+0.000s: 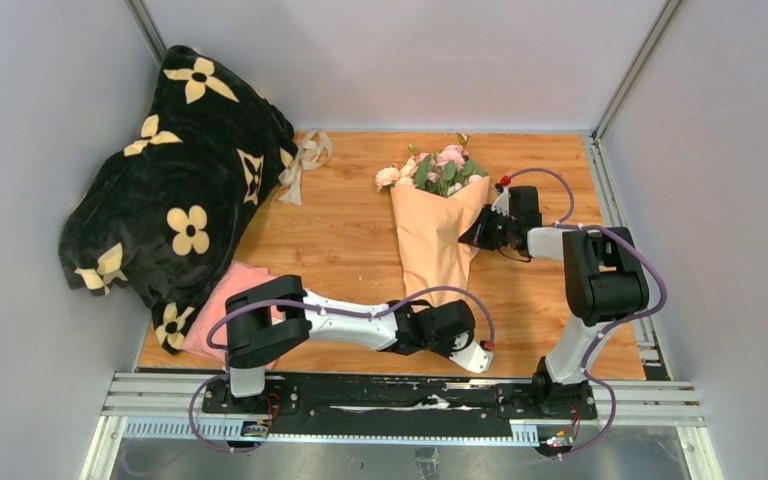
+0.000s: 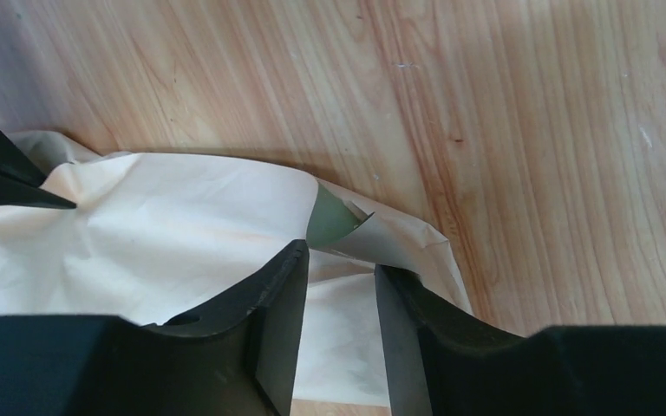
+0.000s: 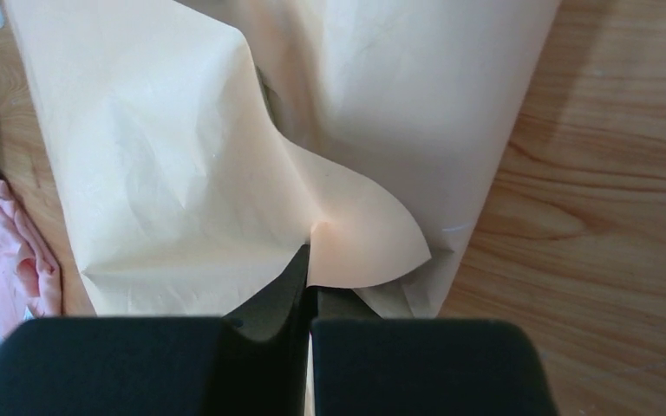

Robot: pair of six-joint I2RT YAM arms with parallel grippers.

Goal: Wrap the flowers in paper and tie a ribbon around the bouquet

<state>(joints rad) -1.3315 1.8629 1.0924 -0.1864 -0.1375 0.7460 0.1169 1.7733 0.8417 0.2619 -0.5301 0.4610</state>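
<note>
The bouquet [image 1: 438,225] lay on the pale wood-grain desk [image 1: 350,250], a little right of centre. It was a cone of matte, softly creased peach-orange paper [image 1: 432,245]. Its long axis ran from the far side to the near side. The wide mouth faced the back wall and the narrow end pointed toward my arm bases. From the mouth spilled the flowers [image 1: 440,168], small pink and cream roses among green leaves.

My right tool [image 3: 310,276] was on the cone's right flank, about halfway along. Its black fingers were pressed together on a rounded flap of the paper, which puckered where they pinched it.

My left tool [image 2: 340,260] was at the narrow end with its two dark, wedge-shaped fingers standing apart. The paper showed in the gap between them. Just beyond the tips, a corner had curled over and showed the sheet's olive-green underside. I could not tell whether the fingers touched the sheet.

The ribbon [image 1: 305,160], cream and soft, lay in a loose tangle at the far left, well apart from the cone. It rested against a plush black blanket [image 1: 175,215] printed with cream four-petal flower and star motifs. A crumpled pink cloth [image 1: 228,295] stuck out from under the blanket's near edge.
</note>
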